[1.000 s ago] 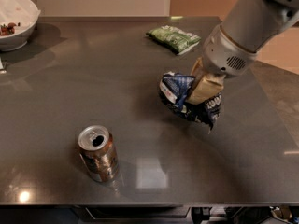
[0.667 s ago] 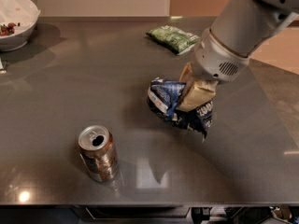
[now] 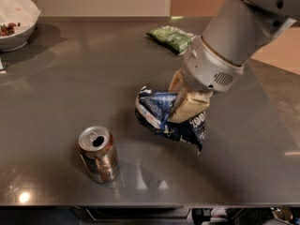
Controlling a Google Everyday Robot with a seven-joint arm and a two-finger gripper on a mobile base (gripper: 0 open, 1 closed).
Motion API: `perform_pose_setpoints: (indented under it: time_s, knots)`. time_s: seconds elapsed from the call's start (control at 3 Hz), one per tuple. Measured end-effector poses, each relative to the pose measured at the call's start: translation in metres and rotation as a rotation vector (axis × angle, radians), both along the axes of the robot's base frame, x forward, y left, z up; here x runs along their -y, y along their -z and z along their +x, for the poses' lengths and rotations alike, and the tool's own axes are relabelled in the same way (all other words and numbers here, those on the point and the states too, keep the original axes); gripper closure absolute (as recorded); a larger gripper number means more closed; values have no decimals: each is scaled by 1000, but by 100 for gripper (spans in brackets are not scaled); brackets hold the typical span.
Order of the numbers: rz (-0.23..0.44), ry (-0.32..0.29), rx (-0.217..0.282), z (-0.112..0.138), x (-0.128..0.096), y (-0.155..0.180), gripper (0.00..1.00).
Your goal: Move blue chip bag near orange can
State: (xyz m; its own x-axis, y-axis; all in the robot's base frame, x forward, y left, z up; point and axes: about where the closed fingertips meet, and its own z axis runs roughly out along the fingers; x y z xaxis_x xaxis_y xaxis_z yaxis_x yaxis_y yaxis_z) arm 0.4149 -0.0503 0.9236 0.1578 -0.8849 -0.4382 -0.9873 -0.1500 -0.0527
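- A big grey and white arm (image 3: 234, 36) comes in from the top right and leans down over the middle of the dark worktop (image 3: 61, 83)
- At the end of the arm is the pincer (image 3: 177, 108), and its fingers (image 3: 190, 108) are tan
- The pincer is opening around the blue bag (image 3: 157, 111), with one finger in front of the bag and the other one behind it
- The blue bag is all crumpled up, dark blue with white patches
- One pointy corner of the blue bag hangs down to the right, and I cannot tell if that corner touches the worktop
- The can (image 3: 98, 154) stands up straight close to the front edge of the worktop
- The top of the can is silver and its little hole faces up
- The blue bag is to the right of the can and a bit further back
- The two do not touch, and a strip of worktop shows between them
- A green bag (image 3: 171, 37) lies flat at the back of the worktop, just beside the arm and well apart from the blue bag
- A white bowl (image 3: 16, 29) sits in the far left corner with some small dark bits inside it
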Motion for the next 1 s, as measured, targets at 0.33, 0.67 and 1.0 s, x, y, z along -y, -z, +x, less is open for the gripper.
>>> perform_pose_setpoints:
  time_s: [0.33,0.67,1.0]
  knots:
    - [1,2,8,1,-1,-2,13]
    - [2,2,14,1,-2,-3,0]
    - [2,2,14,1,-2,-3,0]
